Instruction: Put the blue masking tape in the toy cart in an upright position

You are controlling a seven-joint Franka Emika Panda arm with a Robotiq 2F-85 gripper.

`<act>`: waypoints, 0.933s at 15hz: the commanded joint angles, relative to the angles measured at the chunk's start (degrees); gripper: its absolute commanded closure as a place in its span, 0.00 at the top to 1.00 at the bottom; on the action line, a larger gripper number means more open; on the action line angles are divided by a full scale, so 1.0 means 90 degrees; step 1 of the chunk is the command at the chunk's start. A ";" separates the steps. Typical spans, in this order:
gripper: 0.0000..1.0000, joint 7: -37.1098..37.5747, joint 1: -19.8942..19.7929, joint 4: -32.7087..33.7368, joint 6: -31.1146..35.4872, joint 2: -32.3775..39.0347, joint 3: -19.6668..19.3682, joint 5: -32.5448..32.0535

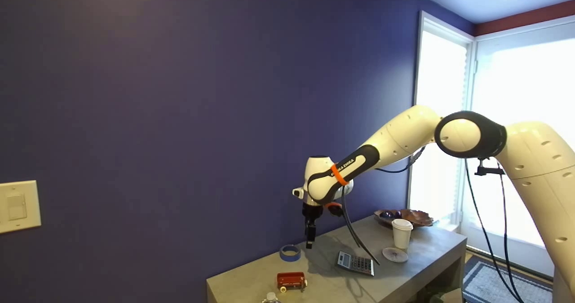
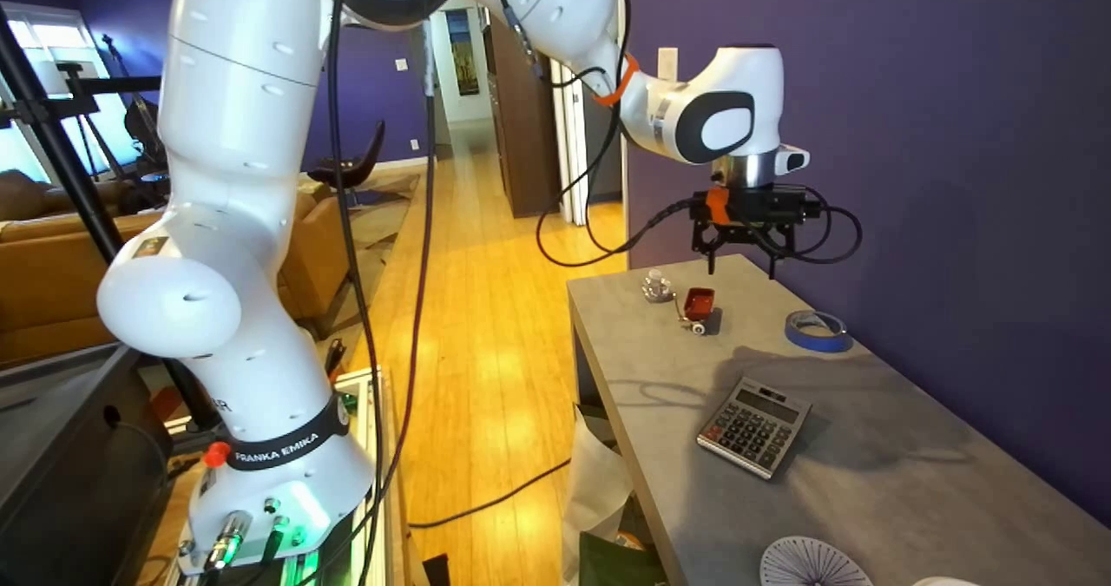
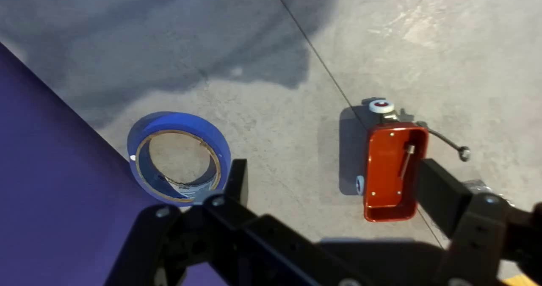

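Blue masking tape (image 2: 818,341) and toy cart (image 3: 387,167), set apart on a grey counter (image 2: 911,473).
The robot arm (image 1: 404,132) carries its jaws spread wide, well above the counter. The tape lies flat, its open centre facing upward, just beside the purple wall (image 2: 911,134). The cart stands on its wheels, its red body open at the top. A calculator (image 2: 755,427) lies near the tape; in an exterior view, a lidded white cup (image 1: 402,234) stands just beside a round disc (image 1: 395,255).

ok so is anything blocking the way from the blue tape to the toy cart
Nothing visible stands between the blue masking tape and the toy cart; the calculator lies off that path, and the open pincer hangs above, holding nothing.
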 commanded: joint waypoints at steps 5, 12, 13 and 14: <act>1.00 -0.1392 -0.0353 0.2223 -0.0183 0.1900 0.0332 -0.0224; 1.00 -0.1489 -0.0257 0.3557 -0.0238 0.3004 0.0191 -0.0437; 1.00 -0.1477 -0.0262 0.3717 -0.0264 0.3128 0.0191 -0.0441; 1.00 -0.1479 -0.0267 0.3832 -0.0273 0.3241 0.0185 -0.0454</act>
